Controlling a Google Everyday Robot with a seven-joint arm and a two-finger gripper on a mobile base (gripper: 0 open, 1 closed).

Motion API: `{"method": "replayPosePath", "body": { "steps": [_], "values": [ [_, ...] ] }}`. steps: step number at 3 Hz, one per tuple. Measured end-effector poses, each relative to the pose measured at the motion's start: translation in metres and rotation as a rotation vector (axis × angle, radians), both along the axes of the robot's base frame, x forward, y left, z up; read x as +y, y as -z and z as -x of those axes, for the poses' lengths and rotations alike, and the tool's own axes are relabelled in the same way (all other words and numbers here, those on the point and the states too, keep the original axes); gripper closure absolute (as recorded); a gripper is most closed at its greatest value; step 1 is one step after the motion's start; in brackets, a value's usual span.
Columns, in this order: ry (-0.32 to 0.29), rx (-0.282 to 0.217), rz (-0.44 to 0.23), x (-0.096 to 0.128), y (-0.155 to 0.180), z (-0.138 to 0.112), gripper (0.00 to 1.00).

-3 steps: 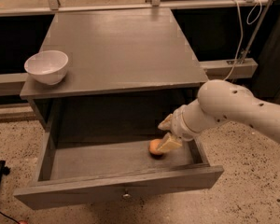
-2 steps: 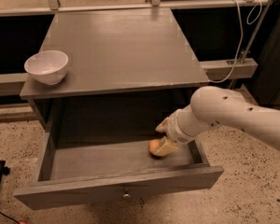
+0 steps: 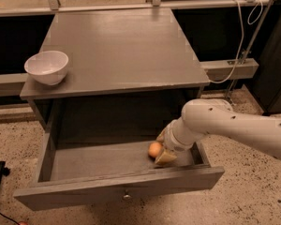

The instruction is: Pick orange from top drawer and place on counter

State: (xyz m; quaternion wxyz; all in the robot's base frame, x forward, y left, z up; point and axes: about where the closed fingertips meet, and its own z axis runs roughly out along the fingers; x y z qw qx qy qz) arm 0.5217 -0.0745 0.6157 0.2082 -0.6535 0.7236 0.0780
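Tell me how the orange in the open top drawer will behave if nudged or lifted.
The orange is round and smooth on the flat floor of the top drawer, so a nudge would probably roll it. It looks small, so likely light. The gripper, at the drawer's right end beside the fruit, could slip off its curved skin.

The small round orange lies right of centre in the open wide grey wooden top drawer, the gripper at its right side, beneath the flat grey wood-grain counter, whose near left corner bears a round white bowl.
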Motion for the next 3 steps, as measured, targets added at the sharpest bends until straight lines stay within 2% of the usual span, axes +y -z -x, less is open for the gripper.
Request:
{"method": "replayPosePath", "body": {
  "steps": [1,2,3],
  "values": [
    [-0.002,0.006,0.018,-0.001,0.011,-0.002,0.39],
    [0.004,0.008,-0.010,0.002,0.008,-0.007,0.58],
    [0.002,0.004,-0.088,0.008,-0.011,-0.010,0.81]
  ]
}}
